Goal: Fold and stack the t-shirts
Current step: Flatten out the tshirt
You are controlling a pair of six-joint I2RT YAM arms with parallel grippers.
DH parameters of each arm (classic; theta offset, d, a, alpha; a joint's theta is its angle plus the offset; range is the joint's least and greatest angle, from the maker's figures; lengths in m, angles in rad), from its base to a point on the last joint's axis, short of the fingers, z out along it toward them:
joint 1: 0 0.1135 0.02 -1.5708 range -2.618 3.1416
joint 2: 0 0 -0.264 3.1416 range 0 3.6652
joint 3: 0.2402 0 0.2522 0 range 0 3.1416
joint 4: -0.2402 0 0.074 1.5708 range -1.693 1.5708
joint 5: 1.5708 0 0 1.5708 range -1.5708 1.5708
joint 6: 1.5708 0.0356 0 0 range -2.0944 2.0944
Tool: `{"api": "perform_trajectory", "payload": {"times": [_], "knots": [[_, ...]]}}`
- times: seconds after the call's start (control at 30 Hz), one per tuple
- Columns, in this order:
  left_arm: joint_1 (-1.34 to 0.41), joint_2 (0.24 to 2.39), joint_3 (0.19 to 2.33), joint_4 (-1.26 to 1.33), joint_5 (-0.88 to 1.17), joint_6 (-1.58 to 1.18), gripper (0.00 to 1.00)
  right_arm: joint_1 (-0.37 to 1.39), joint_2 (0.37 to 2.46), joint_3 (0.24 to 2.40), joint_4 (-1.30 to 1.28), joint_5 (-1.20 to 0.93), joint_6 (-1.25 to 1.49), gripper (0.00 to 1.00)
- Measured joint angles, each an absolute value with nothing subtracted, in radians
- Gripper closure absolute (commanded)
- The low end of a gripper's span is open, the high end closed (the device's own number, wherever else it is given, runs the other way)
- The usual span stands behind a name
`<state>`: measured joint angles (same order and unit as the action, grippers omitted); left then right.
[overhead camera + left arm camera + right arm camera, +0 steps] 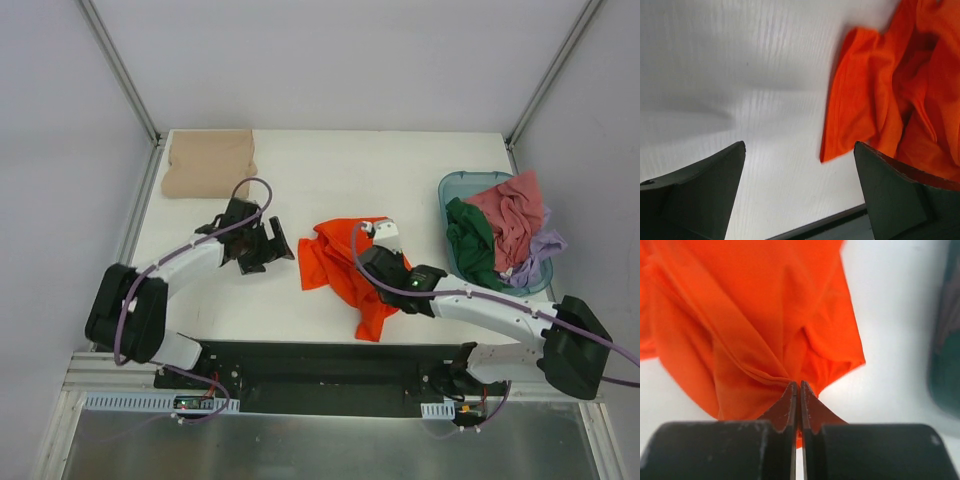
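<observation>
I count five garments on my screens. Two lie out on the one table (330, 165): one orange t-shirt (335, 262) at the centre of the top view and one tan t-shirt (208, 163) at the upper left. The other three are bundled at the right: one pink garment (512, 215), one dark green garment (468, 240) and one lilac garment (545, 248) — all in a single teal tub (455, 185). I have two arms, the left arm (170, 265) and the right arm (500, 305), so two grippers — the left gripper (800, 147) and the right gripper (799, 385), each showing two fingers.
</observation>
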<state>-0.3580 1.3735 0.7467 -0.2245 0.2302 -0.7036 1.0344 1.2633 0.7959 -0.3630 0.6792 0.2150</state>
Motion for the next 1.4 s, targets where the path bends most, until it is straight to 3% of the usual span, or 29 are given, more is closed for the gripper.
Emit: {"api": "perform_trajectory", "payload": {"times": [0.27, 0.4, 0.47, 0.53, 0.7, 0.83, 1.07, 1.23, 1.4], "knots": [[-0.475, 1.67, 0.941, -0.194, 0.202, -0.709, 0.24, 0.949, 1.147, 0.659, -0.37, 0.667, 0.261, 0.98], [-0.535, 1.717, 0.987, -0.176, 0.205, -0.714, 0.4, 0.921, 1.126, 0.639, -0.344, 0.639, 0.265, 0.98], [-0.564, 1.734, 0.998, -0.168, 0.207, -0.717, 0.6, 0.908, 1.125, 0.638, -0.332, 0.624, 0.265, 0.98], [-0.586, 1.748, 1.003, -0.169, 0.207, -0.723, 1.0, 0.899, 1.125, 0.638, -0.32, 0.612, 0.265, 0.98], [-0.61, 1.786, 1.026, -0.179, 0.188, -0.722, 1.0, 0.885, 1.125, 0.638, -0.308, 0.592, 0.257, 0.97], [-0.607, 1.763, 1.041, -0.24, 0.029, -0.727, 1.0, 0.873, 1.109, 0.637, -0.313, 0.587, 0.25, 0.97], [-0.465, 1.449, 0.958, -0.409, -0.318, -0.758, 1.0, 0.807, 0.982, 0.593, -0.356, 0.637, 0.248, 0.96], [-0.336, 1.285, 0.94, -0.487, -0.434, -0.794, 1.0, 0.751, 0.907, 0.554, -0.357, 0.625, 0.252, 0.9], [-0.334, 1.247, 0.933, -0.541, -0.472, -0.794, 1.0, 0.702, 0.86, 0.544, -0.342, 0.572, 0.249, 1.0]]}}
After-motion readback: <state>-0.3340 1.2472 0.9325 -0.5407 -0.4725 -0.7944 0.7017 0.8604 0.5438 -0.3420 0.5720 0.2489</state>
